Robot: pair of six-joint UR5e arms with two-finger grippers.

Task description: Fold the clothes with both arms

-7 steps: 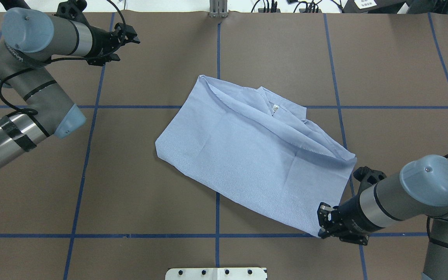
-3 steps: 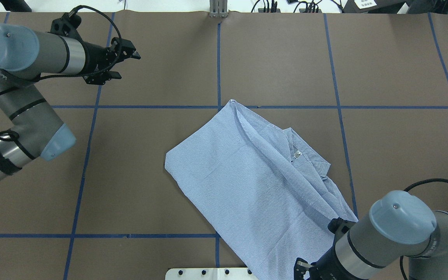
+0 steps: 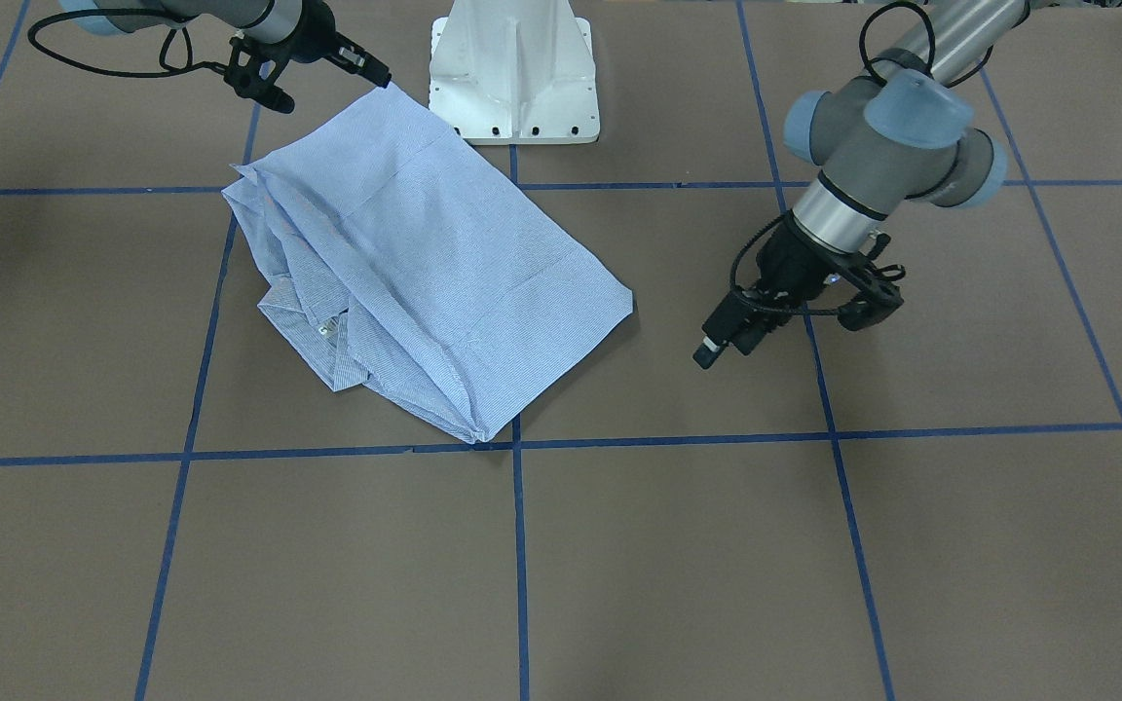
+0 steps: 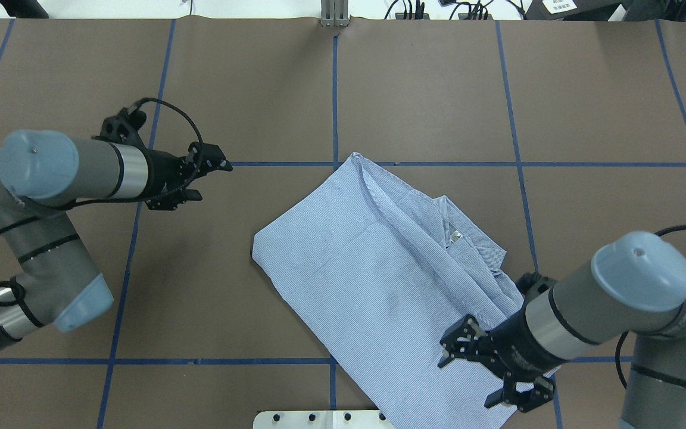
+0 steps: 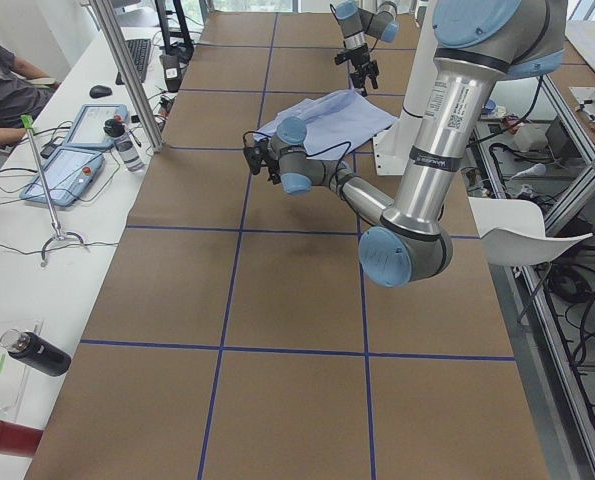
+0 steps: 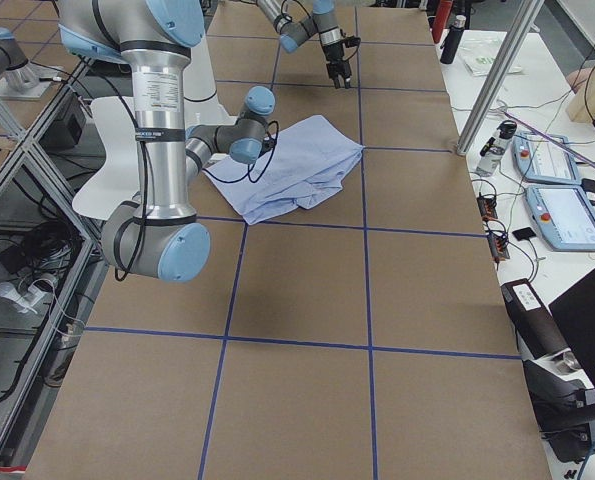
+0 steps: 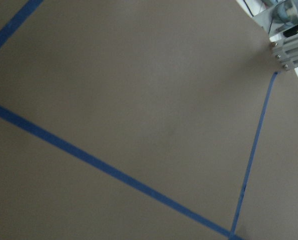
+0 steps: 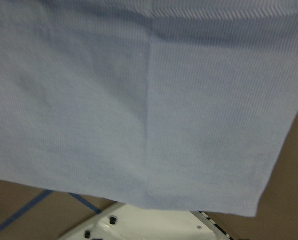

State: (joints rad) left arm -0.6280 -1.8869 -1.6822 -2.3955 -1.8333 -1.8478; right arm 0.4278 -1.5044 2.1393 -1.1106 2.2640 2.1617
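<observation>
Left gripper (image 4: 215, 162) with jaws together, right gripper (image 4: 459, 345) with jaws spread, both arms low.

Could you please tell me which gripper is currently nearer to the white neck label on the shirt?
The right gripper is nearer, over the shirt's lower part, close to the neck label; the left gripper hangs off the shirt, over bare table.

Soft, finely woven striped cloth shirt (image 4: 379, 280) lies creased on the matt brown paper-like counter (image 4: 426, 89), beside matt black plastic fingers (image 4: 451, 345) below brushed-metal arm tubes.
</observation>
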